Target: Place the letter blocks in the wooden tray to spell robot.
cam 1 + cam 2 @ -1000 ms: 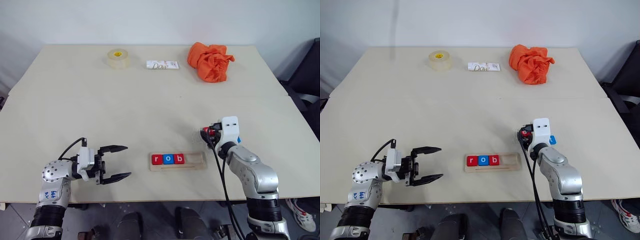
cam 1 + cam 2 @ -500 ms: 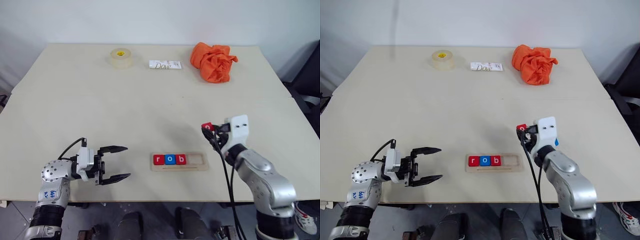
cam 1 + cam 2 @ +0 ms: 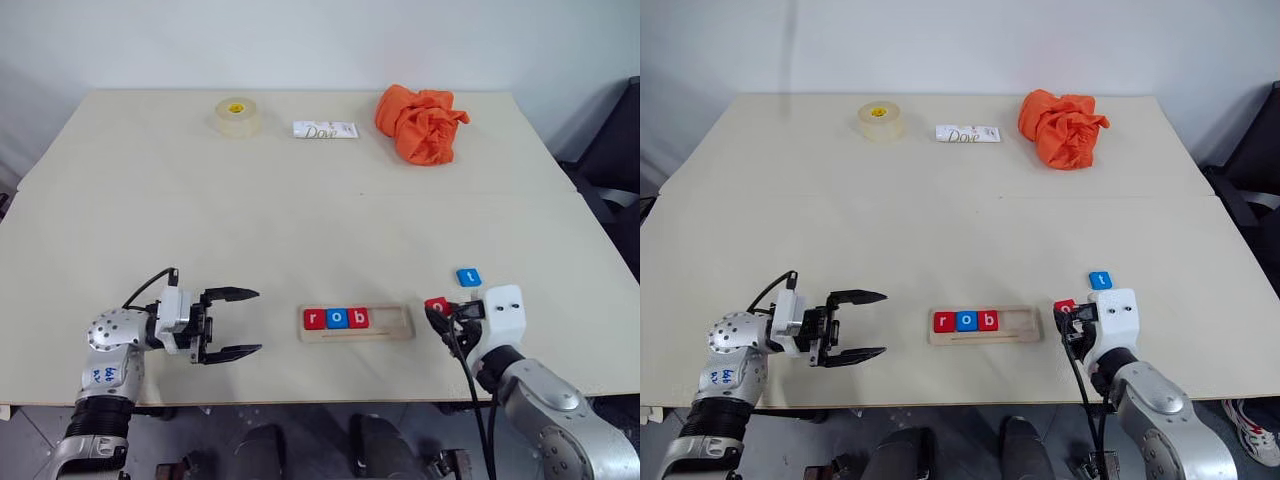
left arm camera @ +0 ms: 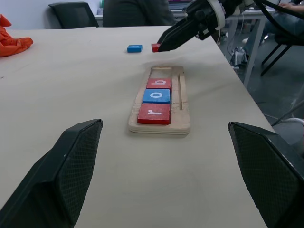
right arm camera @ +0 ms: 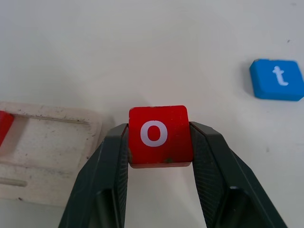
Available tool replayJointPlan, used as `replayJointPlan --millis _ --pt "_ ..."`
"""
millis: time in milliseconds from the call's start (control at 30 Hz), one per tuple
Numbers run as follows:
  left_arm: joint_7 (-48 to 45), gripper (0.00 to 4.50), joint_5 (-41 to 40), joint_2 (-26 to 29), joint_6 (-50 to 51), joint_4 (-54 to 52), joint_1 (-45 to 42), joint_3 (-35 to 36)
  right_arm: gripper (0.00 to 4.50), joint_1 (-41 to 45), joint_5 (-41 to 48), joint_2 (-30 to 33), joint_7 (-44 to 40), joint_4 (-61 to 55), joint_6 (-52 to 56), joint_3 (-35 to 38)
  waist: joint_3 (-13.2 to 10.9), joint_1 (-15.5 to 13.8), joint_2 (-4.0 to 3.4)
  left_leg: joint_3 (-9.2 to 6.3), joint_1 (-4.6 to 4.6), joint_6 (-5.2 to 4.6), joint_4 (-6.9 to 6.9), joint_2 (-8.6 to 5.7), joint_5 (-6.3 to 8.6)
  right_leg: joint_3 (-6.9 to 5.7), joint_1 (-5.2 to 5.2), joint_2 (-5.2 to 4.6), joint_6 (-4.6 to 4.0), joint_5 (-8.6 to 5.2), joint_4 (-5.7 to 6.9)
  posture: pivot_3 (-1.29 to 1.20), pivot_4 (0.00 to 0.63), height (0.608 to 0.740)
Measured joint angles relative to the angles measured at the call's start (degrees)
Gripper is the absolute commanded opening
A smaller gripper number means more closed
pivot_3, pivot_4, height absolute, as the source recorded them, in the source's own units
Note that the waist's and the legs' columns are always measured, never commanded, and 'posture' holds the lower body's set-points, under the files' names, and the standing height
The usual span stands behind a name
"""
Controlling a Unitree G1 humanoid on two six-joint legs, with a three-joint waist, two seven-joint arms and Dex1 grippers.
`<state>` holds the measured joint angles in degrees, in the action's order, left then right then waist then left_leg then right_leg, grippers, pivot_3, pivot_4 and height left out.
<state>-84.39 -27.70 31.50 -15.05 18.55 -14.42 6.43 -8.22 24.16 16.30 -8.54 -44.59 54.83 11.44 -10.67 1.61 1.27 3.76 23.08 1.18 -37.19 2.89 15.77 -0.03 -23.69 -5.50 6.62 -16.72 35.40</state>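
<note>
- The left tool (image 3: 232, 322) hangs released above the desk (image 3: 300, 220), its two black fingers spread and pointing toward the wooden tray (image 3: 357, 323), with nothing between them
- The tray is a flat, pale, rough-grained strip; red r (image 3: 314, 319), blue o (image 3: 337, 318) and red b (image 3: 359, 318) sit in its groove, with the slots to their right bare
- The right tool (image 5: 159, 142) is clenched on the red o block (image 5: 158, 135) by two opposite side faces, just right of the tray
- The blue t block (image 3: 468, 277) lies flat on the desk beyond it
- The blocks look small, stiff, light and smooth, so a pinch across opposite edges should hold, though they may slip
</note>
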Motion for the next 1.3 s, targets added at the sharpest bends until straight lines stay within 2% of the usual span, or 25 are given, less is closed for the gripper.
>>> replayJointPlan --millis 33,333,433,500,667,867,1033,1233,1300 --pt "0.0 4.5 0.0 0.0 0.0 0.2 -0.1 0.0 1.46 0.1 -0.1 0.0 0.2 0.1 0.0 0.0 0.0 0.0 0.0 0.0 0.0 0.0 0.0 -0.01 0.0 0.0 0.0 -0.01 0.0 0.0 0.0 0.0 0.15 0.74" --pt "0.0 4.5 0.0 0.0 -0.1 0.2 -0.2 -0.2 4.47 1.1 -1.5 -0.1 0.7 3.9 -2.8 0.2 0.0 0.0 0.01 0.0 0.0 0.0 0.02 -0.01 0.0 0.0 0.0 0.0 0.0 0.0 -0.01 0.0 0.15 0.74" --pt "0.1 4.5 0.0 -0.1 -0.1 0.2 -0.2 -0.2 4.47 1.2 -1.3 1.4 -1.0 4.2 -3.7 0.2 0.0 0.0 0.01 0.0 0.0 0.0 0.0 -0.01 0.0 0.0 0.01 0.0 0.0 0.0 -0.01 0.0 0.15 0.74" --pt "0.1 4.5 0.0 -0.2 -0.1 0.3 -0.4 -0.2 4.47 1.5 -0.7 4.8 -4.2 4.3 -4.3 0.2 0.0 0.0 0.01 0.0 0.0 0.0 -0.01 -0.02 0.0 0.0 0.02 0.0 0.01 0.01 -0.02 0.0 0.15 0.74" --pt "0.4 4.5 0.2 -1.0 -0.2 0.4 -1.1 -0.4 4.47 3.9 0.2 18.7 -17.7 7.7 -9.4 0.1 0.0 -0.1 0.02 -0.02 -0.01 0.0 -0.03 -0.03 0.0 -0.01 0.08 0.02 0.04 0.02 -0.05 0.0 0.15 0.74" --pt "0.9 4.5 0.5 -1.4 -0.4 0.6 -1.2 -0.7 4.47 8.2 -2.1 30.3 -32.9 18.5 -18.8 -3.8 0.0 -0.1 0.03 -0.02 -0.01 0.0 -0.05 -0.03 0.0 -0.02 0.07 0.05 0.06 0.02 -0.06 0.0 0.15 0.74" --pt "1.9 4.5 0.7 -1.6 -0.5 0.4 -1.1 -0.8 4.47 14.5 -5.5 35.1 -43.8 29.7 -27.2 -10.1 0.0 -0.1 0.03 -0.01 0.0 0.0 -0.12 -0.03 0.0 -0.01 0.08 0.04 0.1 0.05 -0.05 0.0 0.15 0.74" --pt "2.9 4.5 0.8 -1.6 -0.5 -0.2 -0.1 -0.7 4.47 19.0 -9.3 35.4 -49.7 37.7 -33.6 -14.1 0.0 -0.1 0.04 0.01 0.0 0.0 -0.14 -0.03 0.0 -0.01 0.08 0.03 0.1 0.05 -0.04 0.0 0.15 0.74" --pt "3.2 4.5 0.8 -1.5 -0.5 -0.7 0.5 -0.6 4.09 20.0 -9.8 35.4 -51.1 39.1 -35.0 -14.8 0.0 -0.1 0.04 0.01 -0.01 0.0 -0.15 -0.02 0.0 -0.01 0.09 0.02 0.1 0.05 -0.03 0.0 0.15 0.74"
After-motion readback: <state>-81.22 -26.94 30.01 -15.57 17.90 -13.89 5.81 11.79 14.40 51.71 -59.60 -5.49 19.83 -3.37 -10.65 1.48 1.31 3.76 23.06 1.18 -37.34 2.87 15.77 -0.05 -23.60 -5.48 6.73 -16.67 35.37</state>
